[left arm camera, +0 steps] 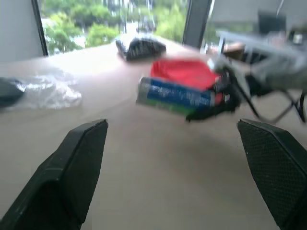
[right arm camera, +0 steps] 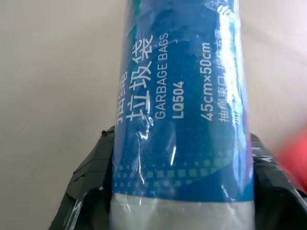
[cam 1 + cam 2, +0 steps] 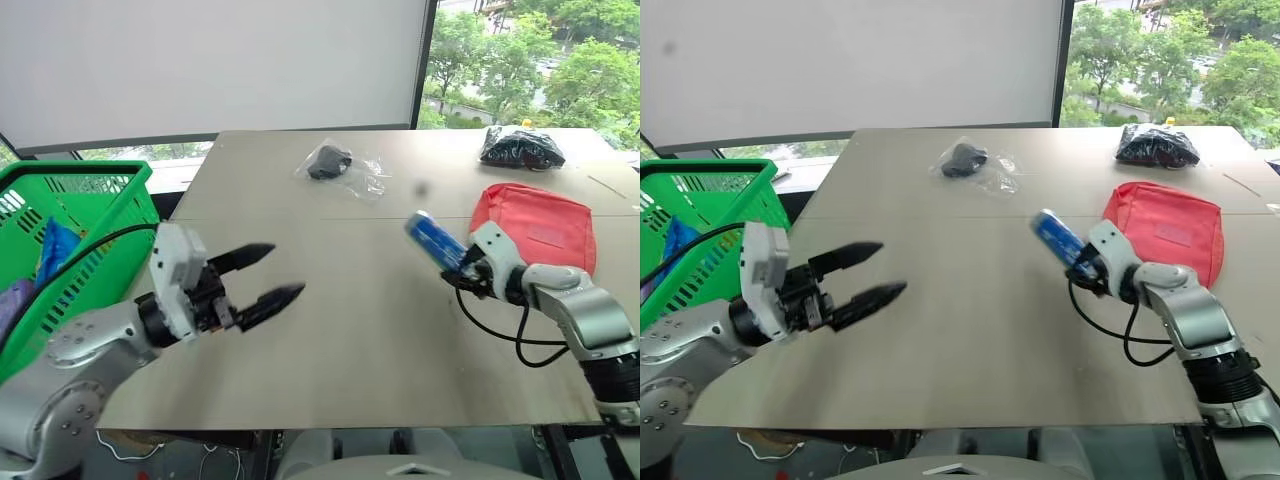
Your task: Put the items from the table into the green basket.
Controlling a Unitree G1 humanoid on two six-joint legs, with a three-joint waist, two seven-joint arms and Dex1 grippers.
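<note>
While the right end effector (image 3: pixel 462 268) clamps the blue-and-white tube (image 3: pixel 434 241) low, it rides cantilevered.
Light, rigid, slick film; a mid-body grip suits it; the left end effector (image 3: pixel 270 274) gapes empty.

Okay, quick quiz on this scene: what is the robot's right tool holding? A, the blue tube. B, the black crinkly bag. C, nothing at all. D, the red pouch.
A: the right tool is closed around one end of the blue tube, lifted off the table; the red pouch and the black crinkly bag lie on the table.
</note>
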